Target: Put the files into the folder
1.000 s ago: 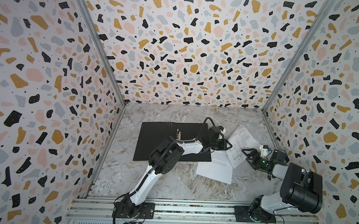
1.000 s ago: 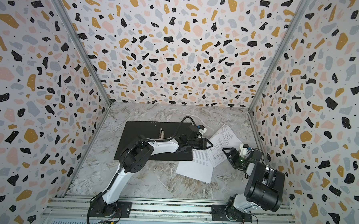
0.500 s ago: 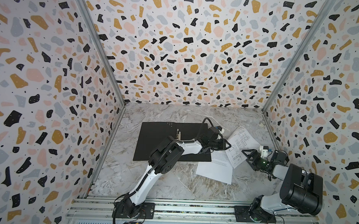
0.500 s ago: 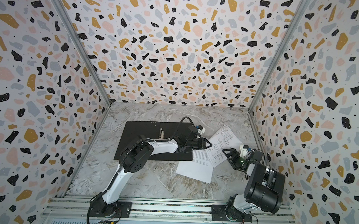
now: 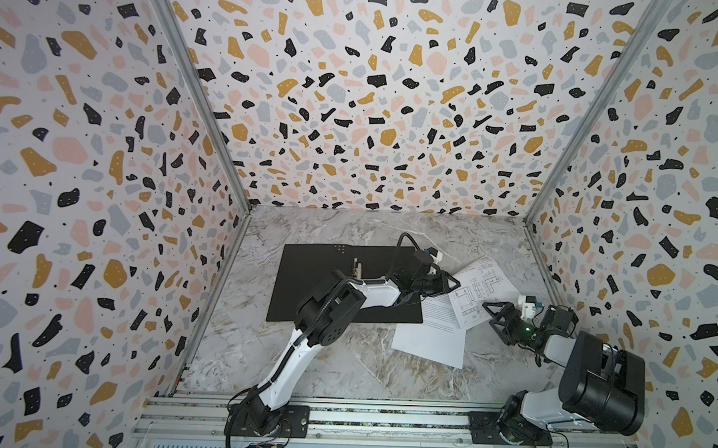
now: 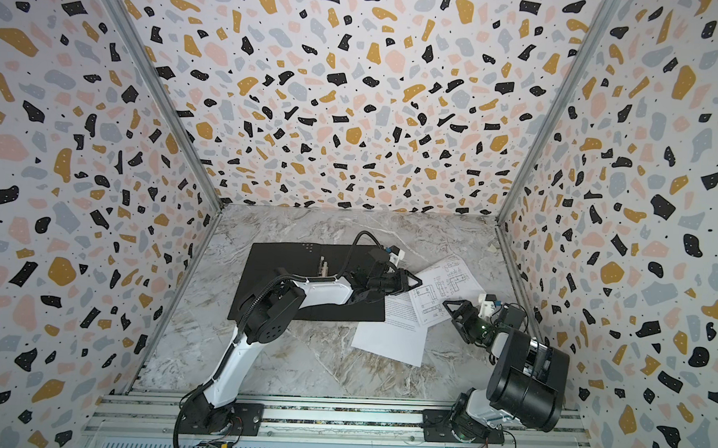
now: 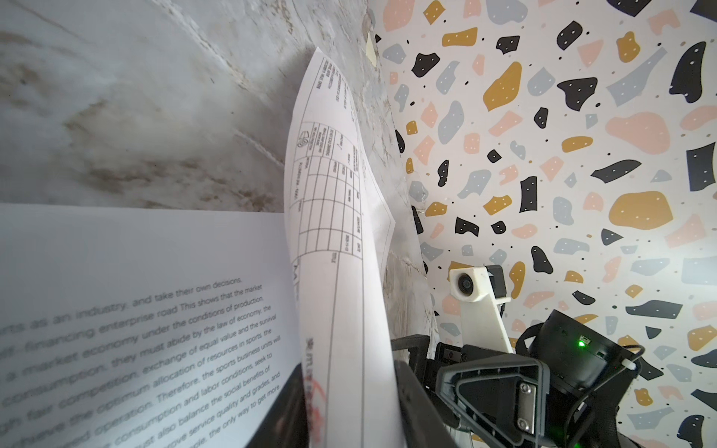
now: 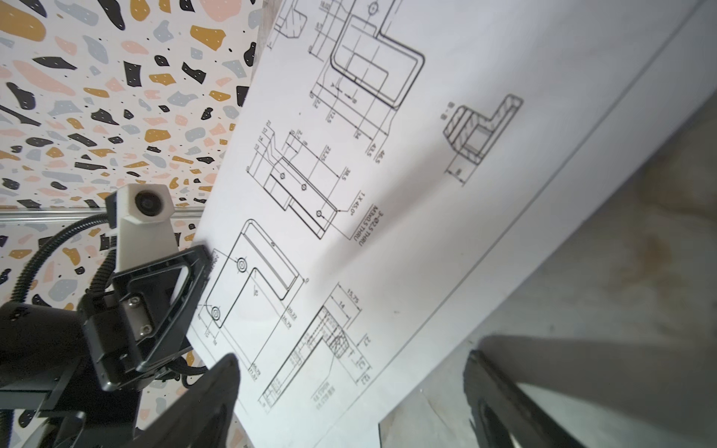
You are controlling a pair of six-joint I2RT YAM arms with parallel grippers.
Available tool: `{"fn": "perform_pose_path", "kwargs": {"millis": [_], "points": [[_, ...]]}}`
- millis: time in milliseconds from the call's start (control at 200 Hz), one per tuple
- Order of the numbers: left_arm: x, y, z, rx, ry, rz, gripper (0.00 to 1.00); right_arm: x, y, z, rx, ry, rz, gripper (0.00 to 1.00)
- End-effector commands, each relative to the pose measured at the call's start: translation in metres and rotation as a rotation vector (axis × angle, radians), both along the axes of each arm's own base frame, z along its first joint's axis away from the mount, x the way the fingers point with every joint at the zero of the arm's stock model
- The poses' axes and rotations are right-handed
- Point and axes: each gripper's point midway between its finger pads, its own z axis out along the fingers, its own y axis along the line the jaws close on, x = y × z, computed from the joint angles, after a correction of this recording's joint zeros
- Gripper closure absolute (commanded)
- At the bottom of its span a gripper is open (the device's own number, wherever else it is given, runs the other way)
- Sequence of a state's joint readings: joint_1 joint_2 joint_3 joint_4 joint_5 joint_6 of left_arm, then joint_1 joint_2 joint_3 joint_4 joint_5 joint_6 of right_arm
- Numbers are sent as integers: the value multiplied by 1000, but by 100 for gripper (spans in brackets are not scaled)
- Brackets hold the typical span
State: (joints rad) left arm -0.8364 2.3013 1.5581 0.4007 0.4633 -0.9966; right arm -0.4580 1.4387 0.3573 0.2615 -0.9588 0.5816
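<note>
One open folder (image 5: 305,272) and, beside it, two sheets (image 5: 461,317) are seen on the desk (image 5: 343,365). The drawing (image 5: 481,286), overlapping the text sheet (image 5: 431,340), is pinched by the left gripper (image 5: 454,284); the right gripper (image 5: 490,318) is held open.

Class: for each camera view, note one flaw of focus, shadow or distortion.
Left wrist view: the text sheet blurs toward its nearest lines, and a shadow crosses it. Right wrist view: the drawing sheet is sharp, the right gripper blurred. Both top views: wide-angle, the frame posts splay outward.
</note>
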Motion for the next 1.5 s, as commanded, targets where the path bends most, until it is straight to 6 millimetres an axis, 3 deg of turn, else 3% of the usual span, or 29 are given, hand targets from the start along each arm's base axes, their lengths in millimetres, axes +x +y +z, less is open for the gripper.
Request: {"fn": "perform_pose_path", "kwargs": {"millis": [0, 646, 1492], "points": [[0, -3, 39, -87, -48, -3, 64, -34, 13, -38, 95, 221, -58, 10], [-3, 1, 44, -126, -28, 18, 65, -28, 23, -35, 230, 182, -123, 15], [-7, 12, 34, -102, -15, 40, 65, -8, 12, -2, 238, 35, -161, 33]]}}
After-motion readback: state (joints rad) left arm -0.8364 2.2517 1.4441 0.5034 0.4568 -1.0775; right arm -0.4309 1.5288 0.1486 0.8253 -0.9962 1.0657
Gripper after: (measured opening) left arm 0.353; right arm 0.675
